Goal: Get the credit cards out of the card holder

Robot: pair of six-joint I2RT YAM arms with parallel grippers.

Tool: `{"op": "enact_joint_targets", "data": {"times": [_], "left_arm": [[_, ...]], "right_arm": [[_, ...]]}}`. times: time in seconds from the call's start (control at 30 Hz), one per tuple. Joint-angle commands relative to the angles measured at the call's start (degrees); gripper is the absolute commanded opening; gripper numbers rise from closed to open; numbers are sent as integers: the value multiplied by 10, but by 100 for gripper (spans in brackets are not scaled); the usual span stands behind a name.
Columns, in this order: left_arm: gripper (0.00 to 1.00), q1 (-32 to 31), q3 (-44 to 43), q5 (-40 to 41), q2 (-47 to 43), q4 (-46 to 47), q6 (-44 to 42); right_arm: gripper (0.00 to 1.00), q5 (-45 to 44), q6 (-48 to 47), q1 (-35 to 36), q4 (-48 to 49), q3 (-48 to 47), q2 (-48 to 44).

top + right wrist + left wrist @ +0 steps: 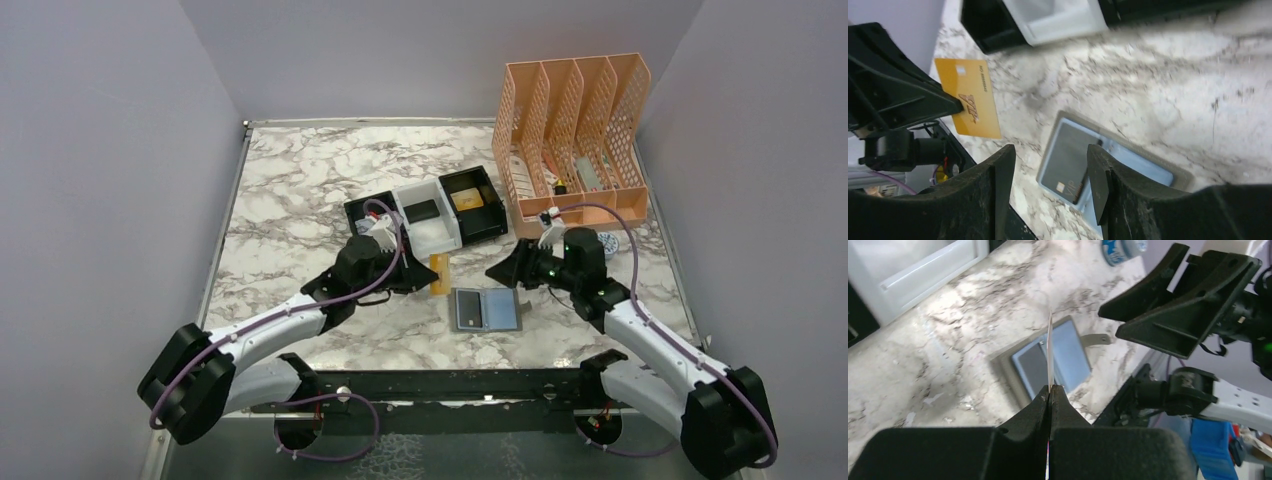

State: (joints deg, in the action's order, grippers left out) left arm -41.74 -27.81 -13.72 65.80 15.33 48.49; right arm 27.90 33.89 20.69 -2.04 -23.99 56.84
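Card holder (487,310) lies open flat on the marble table (300,200), a dark card (1070,160) in one panel. My left gripper (1049,390) pinches the gold-yellow credit card (968,100) (edge-on in its wrist view) between the holder and the three-compartment tray (435,240). My right gripper (1050,152) hangs spread wide above the holder, grasping nothing.

On the table (290,200), the card holder (487,310) lies before the tray (440,238), the file rack (575,120) to the tray's right.

Gold card (439,274) aloft; dark card (465,310) in open holder (501,311).
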Motion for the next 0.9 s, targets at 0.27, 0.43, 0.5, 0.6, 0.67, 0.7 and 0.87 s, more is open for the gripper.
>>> {"op": "enact_joint_targets", "data": {"times": [0.27, 0.43, 0.5, 0.6, 0.67, 0.7, 0.87], "left_arm": [[0, 62, 77, -168, -106, 197, 33], [0, 62, 82, -193, -103, 240, 50], [0, 62, 81, -205, -94, 264, 63], [0, 62, 83, -217, -73, 306, 87], [0, 61, 85, -221, -57, 335, 101], [0, 61, 85, -221, -49, 348, 109], [0, 55, 79, -230, -10, 397, 130]], "right_arm": [[56, 155, -9, 3, 115, -34, -35], [56, 261, 74, 3, 228, -29, 19], [56, 297, 117, 3, 296, -19, 37], [54, 315, 137, 3, 322, -23, 52], [55, 320, 138, 4, 319, -31, 56], [55, 324, 139, 4, 321, -33, 60], [56, 347, 155, 18, 347, -41, 83]]}}
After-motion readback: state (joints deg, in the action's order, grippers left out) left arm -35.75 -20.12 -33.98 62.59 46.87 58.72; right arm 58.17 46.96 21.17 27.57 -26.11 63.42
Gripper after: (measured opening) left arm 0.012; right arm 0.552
